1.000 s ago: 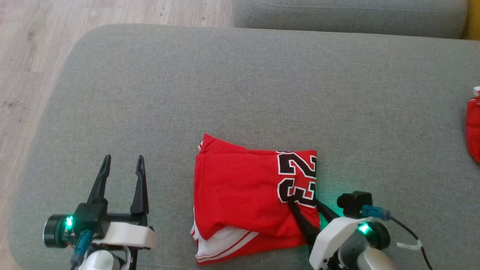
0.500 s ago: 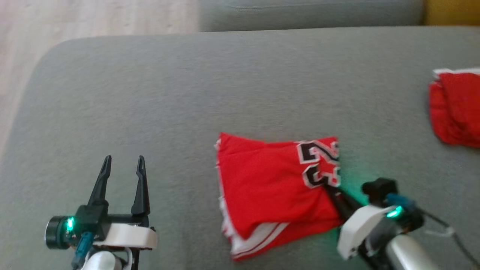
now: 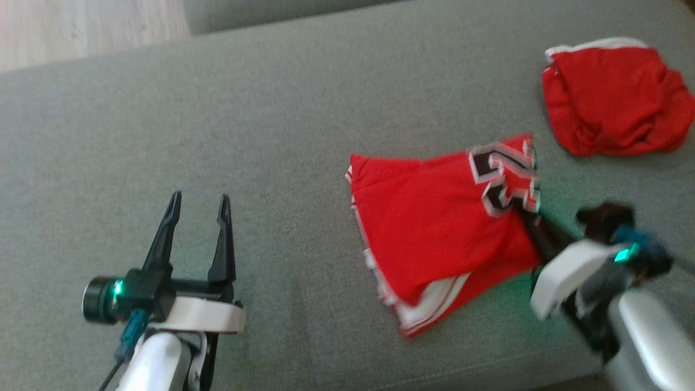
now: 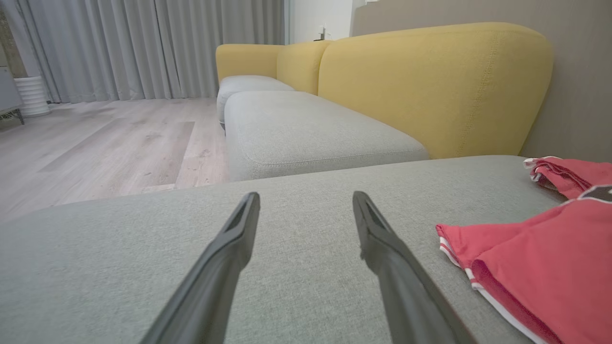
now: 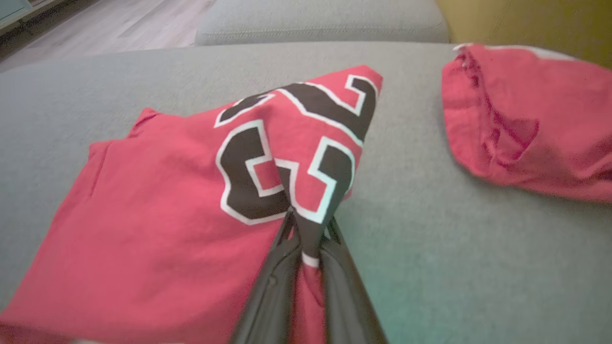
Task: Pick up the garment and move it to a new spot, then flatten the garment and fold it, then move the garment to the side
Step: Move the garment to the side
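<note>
Grey sofa cushion point(image 3: 260, 125) carries the folded red garment point(image 3: 434, 217) toward its near edge. My right end effector point(image 5: 308, 220) pinches the garment's numbered corner. My left end effector point(image 3: 200, 198) hovers wide, empty.

Lower left, the left gripper point(image 3: 200, 198) has two long tapered black fingers point(image 3: 162, 239), a white wrist shell point(image 3: 201, 316), a green light point(image 3: 117, 287) and a teal-plugged cable point(image 3: 130, 332). Lower right, the right gripper point(image 3: 531, 221) joins a silver forearm point(image 3: 649, 331).
</note>
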Available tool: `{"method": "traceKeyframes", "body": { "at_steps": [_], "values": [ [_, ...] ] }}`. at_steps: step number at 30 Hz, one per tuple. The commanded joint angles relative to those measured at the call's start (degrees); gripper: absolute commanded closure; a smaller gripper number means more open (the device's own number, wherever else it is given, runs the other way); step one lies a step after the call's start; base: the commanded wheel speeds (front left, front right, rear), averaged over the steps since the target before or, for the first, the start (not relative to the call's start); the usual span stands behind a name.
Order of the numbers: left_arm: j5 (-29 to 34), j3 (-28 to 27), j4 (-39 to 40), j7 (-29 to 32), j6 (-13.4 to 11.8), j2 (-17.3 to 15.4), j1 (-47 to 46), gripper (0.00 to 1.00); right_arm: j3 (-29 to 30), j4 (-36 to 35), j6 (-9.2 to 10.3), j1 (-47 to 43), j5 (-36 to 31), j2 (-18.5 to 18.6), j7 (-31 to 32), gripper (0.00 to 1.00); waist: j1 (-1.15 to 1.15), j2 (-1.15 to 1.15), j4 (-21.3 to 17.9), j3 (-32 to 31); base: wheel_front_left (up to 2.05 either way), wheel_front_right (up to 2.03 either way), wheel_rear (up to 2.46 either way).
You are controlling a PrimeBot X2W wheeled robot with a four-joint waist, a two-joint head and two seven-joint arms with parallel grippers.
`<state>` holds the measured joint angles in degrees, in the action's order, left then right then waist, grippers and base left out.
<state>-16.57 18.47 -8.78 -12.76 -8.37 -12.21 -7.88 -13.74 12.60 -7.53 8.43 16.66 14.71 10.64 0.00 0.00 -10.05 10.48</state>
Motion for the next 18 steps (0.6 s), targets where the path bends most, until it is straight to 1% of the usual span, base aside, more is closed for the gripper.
{"method": "traceKeyframes", "body": {
  "at_steps": [1,5,8,11,14,18],
  "values": [
    [0.5,-1.7,1.9,-0.5,0.3,-0.6,-2.7,0.0,0.1,-2.0,0.04,4.2,0.3,1.6,-0.1,1.0,0.0,0.0,-0.3,2.1,0.0,0.0,0.0],
    [1.1,-0.5,2.0,-0.4,1.1,-0.5,-5.5,0.0,2.7,-0.3,0.04,9.7,0.1,4.1,-0.7,1.0,0.0,0.0,0.9,5.4,0.0,0.0,0.0],
    [1.3,-0.1,1.8,-0.5,1.5,-0.3,-7.4,0.0,6.2,1.3,0.04,13.7,-0.6,7.1,-0.8,1.0,0.0,0.0,2.0,7.7,0.0,0.0,0.0],
    [1.4,0.3,1.5,-0.8,2.0,0.0,-9.1,0.0,11.5,3.0,0.04,16.3,-1.1,10.6,-0.6,1.0,0.0,0.0,3.3,9.7,0.0,0.0,0.0],
    [1.8,0.8,1.4,-1.1,2.5,0.2,-10.8,0.0,18.1,4.4,0.04,18.0,-2.2,14.1,0.0,1.0,0.0,0.0,4.3,11.7,0.0,0.0,0.0],
    [2.3,1.4,1.4,-1.4,3.3,0.4,-13.4,0.0,26.7,5.2,0.04,19.7,-3.6,17.3,0.2,1.0,0.0,0.0,5.5,14.4,0.0,0.0,0.0]
  ]
}}
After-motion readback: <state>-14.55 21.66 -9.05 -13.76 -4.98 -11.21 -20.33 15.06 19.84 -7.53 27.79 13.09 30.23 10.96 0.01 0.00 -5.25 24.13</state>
